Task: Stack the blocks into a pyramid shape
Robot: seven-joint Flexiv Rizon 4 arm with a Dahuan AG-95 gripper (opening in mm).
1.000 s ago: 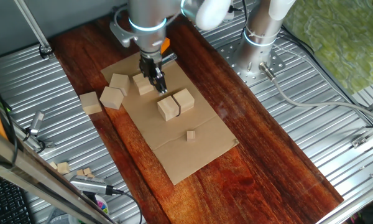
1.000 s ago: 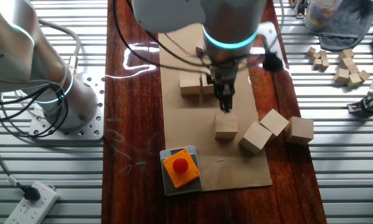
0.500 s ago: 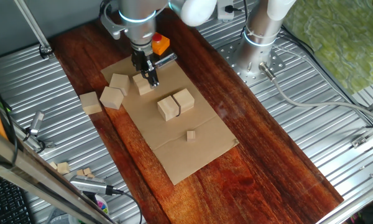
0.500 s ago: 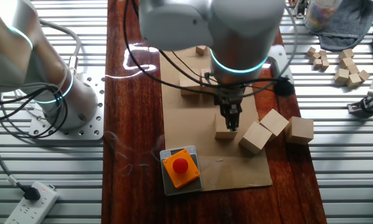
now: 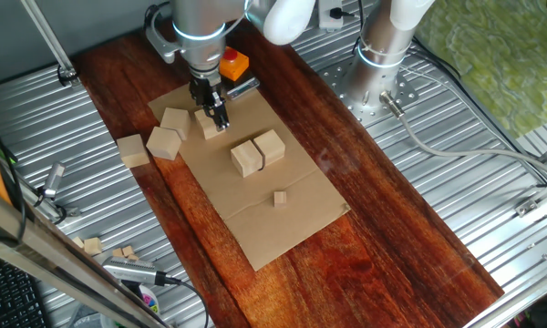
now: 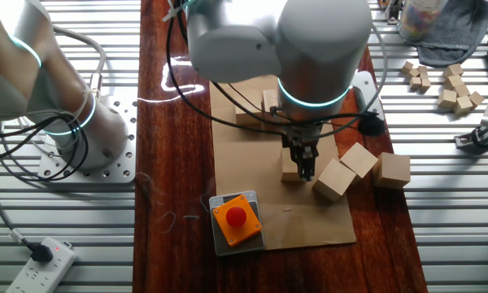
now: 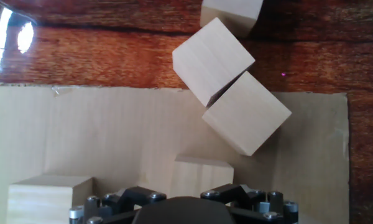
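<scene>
Several pale wooden blocks lie on a cardboard sheet [image 5: 283,219]. Two blocks [image 5: 257,151] sit side by side in the middle. My gripper [image 5: 218,119] hangs low over a single block [image 5: 207,128], which also shows in the other fixed view [image 6: 289,170] and at the bottom of the hand view [image 7: 201,176]. The fingers look spread and hold nothing. Three more loose blocks lie beyond it [image 5: 175,119] [image 5: 163,143] [image 5: 133,150]; the hand view shows them too [image 7: 247,112] [image 7: 213,60].
An orange box with a button [image 6: 234,218] stands on the cardboard's corner near the gripper. A tiny wooden cube [image 5: 280,198] lies on the cardboard's near half. Small blocks and tools [image 5: 118,260] lie on the metal table at the left. The arm's base [image 5: 378,82] stands at the right.
My gripper has moved a little further over the single block near the orange box.
</scene>
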